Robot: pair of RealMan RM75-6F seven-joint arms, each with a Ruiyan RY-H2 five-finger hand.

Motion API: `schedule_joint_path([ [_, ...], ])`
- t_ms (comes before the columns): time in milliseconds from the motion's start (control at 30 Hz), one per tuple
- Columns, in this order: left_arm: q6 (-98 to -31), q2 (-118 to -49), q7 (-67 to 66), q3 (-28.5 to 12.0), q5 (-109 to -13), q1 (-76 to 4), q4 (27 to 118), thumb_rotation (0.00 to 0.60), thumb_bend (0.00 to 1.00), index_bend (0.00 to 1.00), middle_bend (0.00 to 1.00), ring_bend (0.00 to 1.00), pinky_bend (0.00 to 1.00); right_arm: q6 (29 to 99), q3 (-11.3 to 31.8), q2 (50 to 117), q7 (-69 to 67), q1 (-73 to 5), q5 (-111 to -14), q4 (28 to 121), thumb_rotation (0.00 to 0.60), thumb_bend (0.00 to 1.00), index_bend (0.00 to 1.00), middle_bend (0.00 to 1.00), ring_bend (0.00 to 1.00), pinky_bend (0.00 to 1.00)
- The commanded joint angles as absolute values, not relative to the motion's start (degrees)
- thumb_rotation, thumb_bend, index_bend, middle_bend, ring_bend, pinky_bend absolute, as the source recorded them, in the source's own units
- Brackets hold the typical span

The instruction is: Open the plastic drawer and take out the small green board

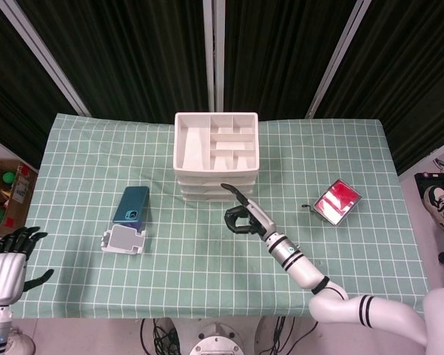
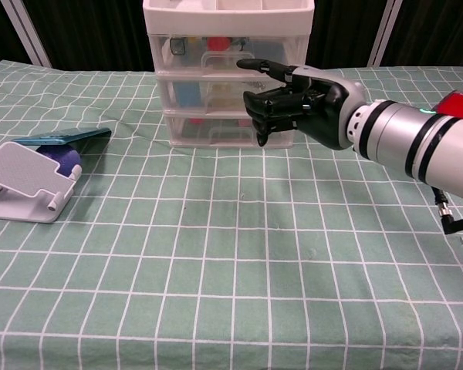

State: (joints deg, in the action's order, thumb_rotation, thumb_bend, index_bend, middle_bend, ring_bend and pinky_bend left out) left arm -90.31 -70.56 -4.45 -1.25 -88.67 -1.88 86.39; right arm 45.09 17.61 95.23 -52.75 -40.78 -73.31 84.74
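Standing at the far middle of the table, the plastic drawer unit (image 2: 228, 77) has all three of its clear drawers pushed in, and a white compartmented tray forms its top (image 1: 216, 142). Coloured items show dimly through the drawer fronts (blue, red and yellowish shapes), but the small green board cannot be made out among them.

Just in front of the unit hangs the right hand (image 2: 293, 104), its arm reaching in from the right side of the chest view. One finger (image 2: 261, 66) points out straight toward the handle of the top drawer, close to it, though whether it touches cannot be told. The other fingers are curled in under the palm, and the hand has hold of nothing. In the head view the same hand (image 1: 243, 212) sits at the front of the drawer stack.

To the left on the green checked tablecloth (image 2: 216, 270) lies a teal phone (image 1: 132, 205), and just nearer the robot stands a white phone stand (image 1: 123, 240), its plate tilted up. To the right, well apart from the drawers, rests a small metal cup with a red lid (image 1: 336, 201), a thin handle sticking out of its side.

The left hand (image 1: 6, 266) is off the table at its near left corner, fingers spread apart and empty.
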Motion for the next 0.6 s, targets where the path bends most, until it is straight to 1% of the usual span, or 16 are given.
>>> schedule_joint_path([
  [33,-90.4,-70.6,-4.3,-1.3,-88.6,-1.8,86.2,0.600,0.00,0.25,0.19,0.14,0.21,44.4,18.4,96.1,-53.3,-41.7,-73.1,83.6,0.600,0.47,0.06,0.73,0.67,0.62],
  [600,-90.5,-70.7,-3.8,-1.5,-88.4,-1.7,85.6,0.600,0.00,0.25,0.19,0.14,0.21,40.4,20.6,98.9,-53.0,-45.6,-71.1,78.6,0.600,0.47,0.08,0.73,0.67,0.62],
])
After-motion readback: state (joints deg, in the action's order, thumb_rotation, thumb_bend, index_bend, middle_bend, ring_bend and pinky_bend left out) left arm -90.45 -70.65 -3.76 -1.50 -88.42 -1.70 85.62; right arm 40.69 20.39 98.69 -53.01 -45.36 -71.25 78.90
